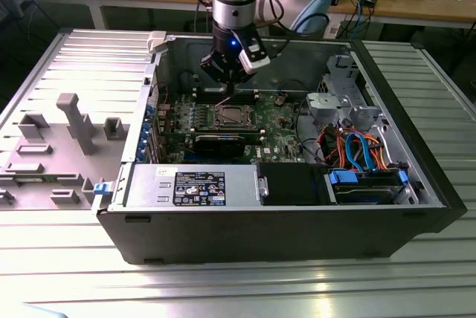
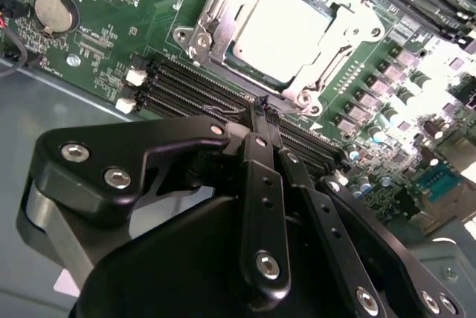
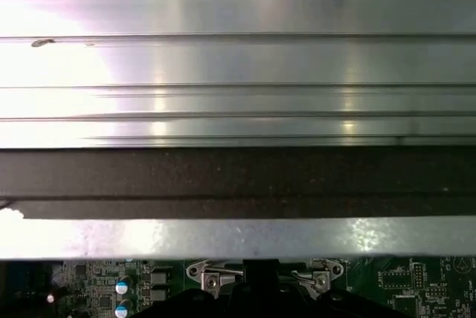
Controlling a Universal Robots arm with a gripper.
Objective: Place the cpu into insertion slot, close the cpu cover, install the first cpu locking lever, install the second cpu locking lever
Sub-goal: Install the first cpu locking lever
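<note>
Gripper empty, its fingers pressed together, tips just beside the insertion slot.
The cpu, a pale, dull-silver square, lies flat in that slot, with the silvery cpu cover framing its edges.

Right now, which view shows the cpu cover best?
The second wrist view: the cpu cover frames the cpu close up. The exterior view has it small; the first wrist view catches two silvery brackets beside it.
</note>
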